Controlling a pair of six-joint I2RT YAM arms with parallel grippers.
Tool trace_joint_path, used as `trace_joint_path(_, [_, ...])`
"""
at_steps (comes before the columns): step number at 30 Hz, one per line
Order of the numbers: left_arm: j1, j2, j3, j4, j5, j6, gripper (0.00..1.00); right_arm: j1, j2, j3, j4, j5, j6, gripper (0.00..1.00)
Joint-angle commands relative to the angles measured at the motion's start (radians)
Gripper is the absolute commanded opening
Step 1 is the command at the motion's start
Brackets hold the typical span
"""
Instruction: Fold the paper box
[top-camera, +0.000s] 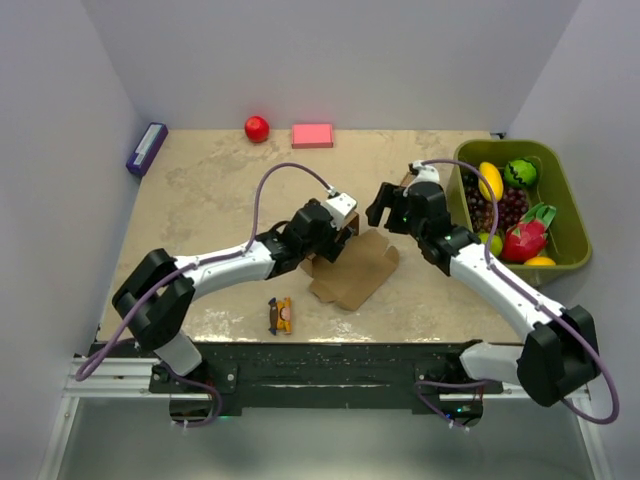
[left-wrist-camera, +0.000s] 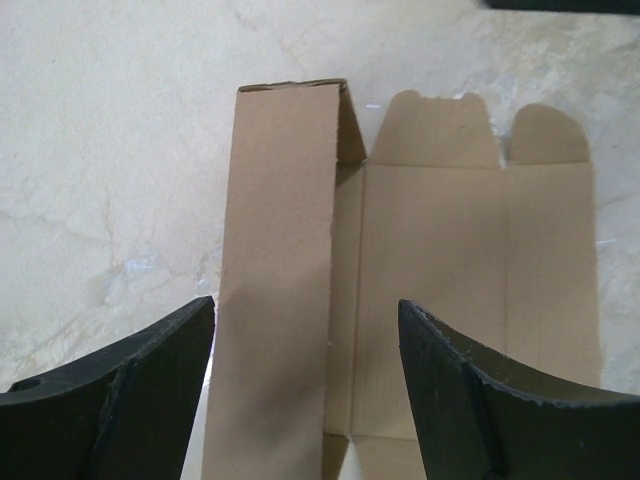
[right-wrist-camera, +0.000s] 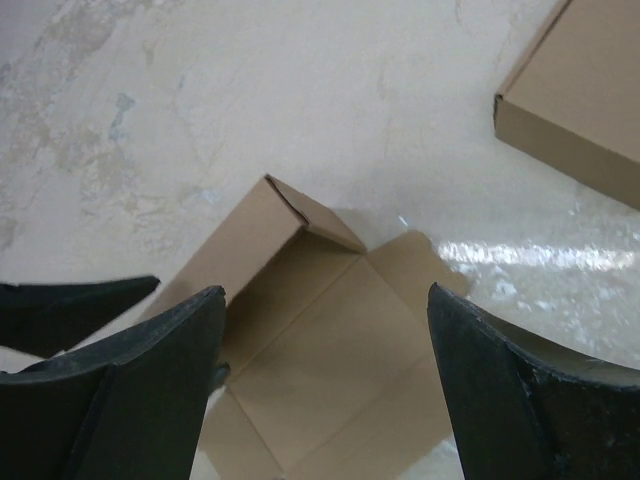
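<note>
Both hands hover over the paper box (top-camera: 355, 272), which lies mid-counter (top-camera: 200, 190) between my two arms. It's a brown sheet, mostly flat. One long panel (left-wrist-camera: 280, 250) is folded up on its crease, and the rest, with rounded tabs at the far edge, lies flat on the counter. Left hand (left-wrist-camera: 305, 305) is wide and clamping nothing: the raised panel stands between its fingers, closer to the left finger (left-wrist-camera: 130, 400), with a sliver of light showing between them. Right hand (right-wrist-camera: 325, 292) is wide too, above the flat middle of the sheet, with nothing between its fingers (right-wrist-camera: 520, 390). From the right wrist, the raised panel has a short end flap turned in at its far corner. A second cardboard box (right-wrist-camera: 580, 90), already closed up, sits just beyond the sheet at upper right of that view. Green bin (top-camera: 572, 225) with fruit (top-camera: 525, 240) sits at the right edge of the counter. Red ball (top-camera: 257, 128), pink block (top-camera: 312, 135) and a purple case (top-camera: 147, 149) are along the back. A small wrapped item (top-camera: 282, 315) lies near the front edge.
</note>
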Motion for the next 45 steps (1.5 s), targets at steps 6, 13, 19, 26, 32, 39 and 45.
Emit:
trace_joint_path(6, [0.007, 0.119, 0.088, -0.073, -0.202, 0.03, 0.72, -0.004, -0.197, -0.074, -0.144, 0.064, -0.01, 0.85])
trace_joint_path(13, [0.055, 0.138, 0.077, -0.075, -0.134, -0.056, 0.54, -0.004, -0.246, -0.07, -0.186, 0.034, -0.002, 0.85])
trace_joint_path(19, [0.179, 0.092, -0.013, 0.002, 0.041, -0.167, 0.52, -0.005, -0.235, -0.022, -0.239, -0.003, -0.016, 0.85])
trace_joint_path(26, [0.239, 0.087, -0.084, 0.042, 0.149, -0.228, 0.52, -0.005, -0.206, -0.022, -0.275, -0.043, -0.025, 0.86])
trace_joint_path(32, [0.243, 0.084, -0.11, 0.072, 0.173, -0.256, 0.52, -0.005, -0.159, -0.094, -0.155, -0.149, 0.034, 0.86])
trace_joint_path(39, [0.242, 0.062, -0.136, 0.086, 0.179, -0.267, 0.52, -0.004, -0.123, -0.081, -0.112, -0.187, 0.04, 0.84])
trace_joint_path(45, [0.24, 0.052, -0.147, 0.097, 0.186, -0.28, 0.52, -0.005, -0.191, -0.044, -0.121, -0.143, 0.044, 0.84])
